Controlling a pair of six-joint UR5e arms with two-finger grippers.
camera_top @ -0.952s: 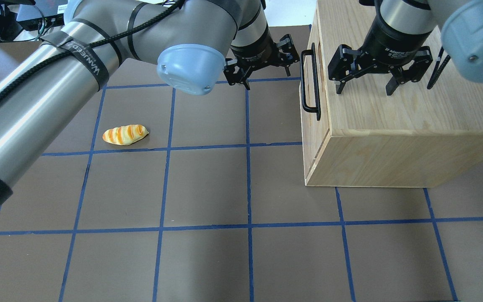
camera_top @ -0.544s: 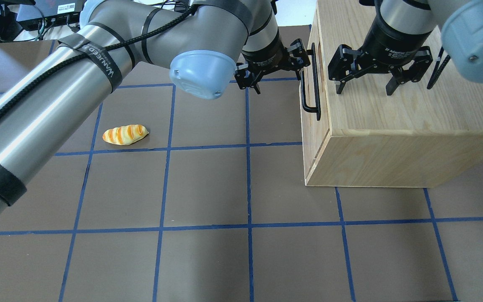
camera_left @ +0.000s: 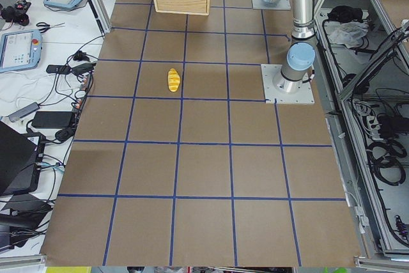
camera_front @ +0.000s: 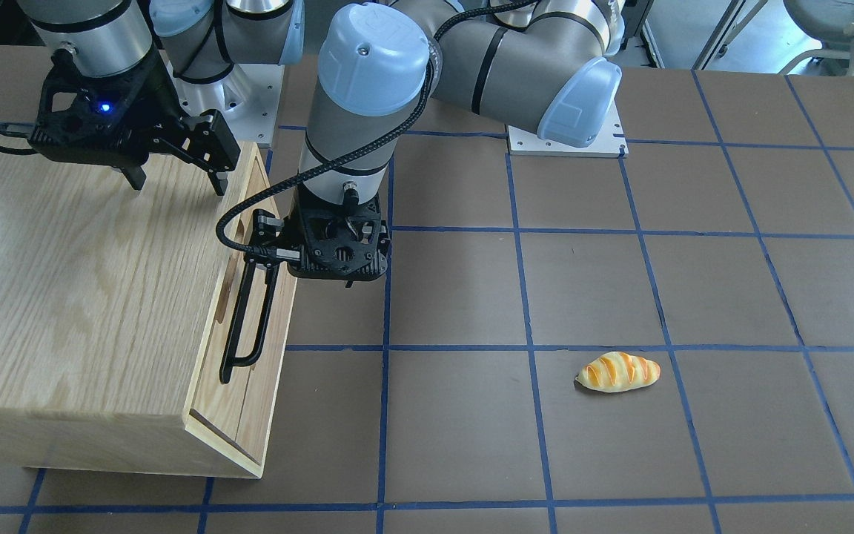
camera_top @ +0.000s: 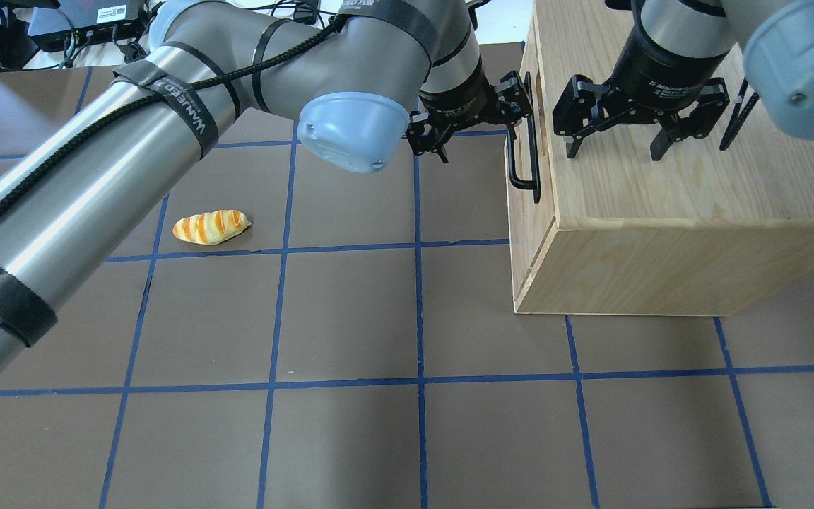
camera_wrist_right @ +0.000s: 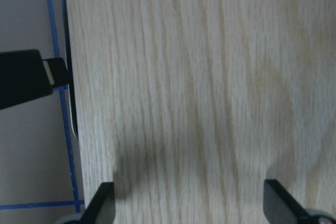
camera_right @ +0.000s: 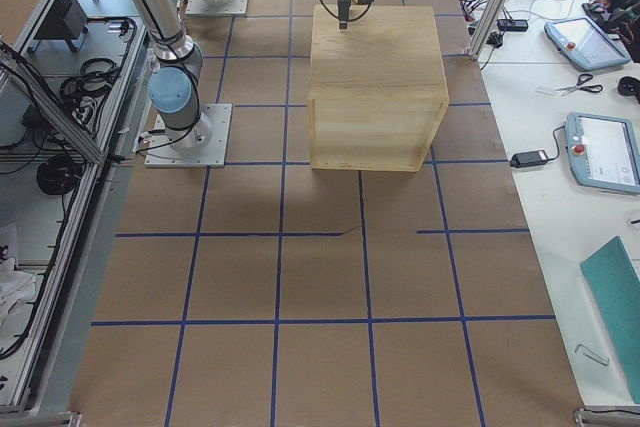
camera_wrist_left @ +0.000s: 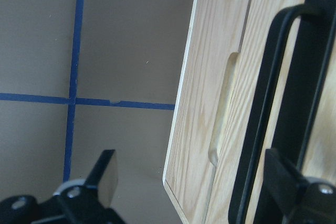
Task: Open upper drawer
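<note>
- Left claw (camera_top: 481,121) is hovering open at the upper drawer (camera_front: 216,386), 1 finger (camera_wrist_left: 286,182) beside its black bar handle (camera_front: 247,319).
- Right claw (camera_top: 613,145) is hanging open over the cabinet top (camera_top: 661,184), at the left claw's 3 o'clock.

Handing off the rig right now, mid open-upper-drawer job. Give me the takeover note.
Left gripper: open, fingers either side of the black handle, not closed on it.
Right gripper: open, over the cabinet top; contact unclear.
Upper drawer: looks shut.
Done: left gripper lined up at the handle.
Left: close on the handle, pull the drawer out.
Toy bread lies on the table, away from the job.
</note>
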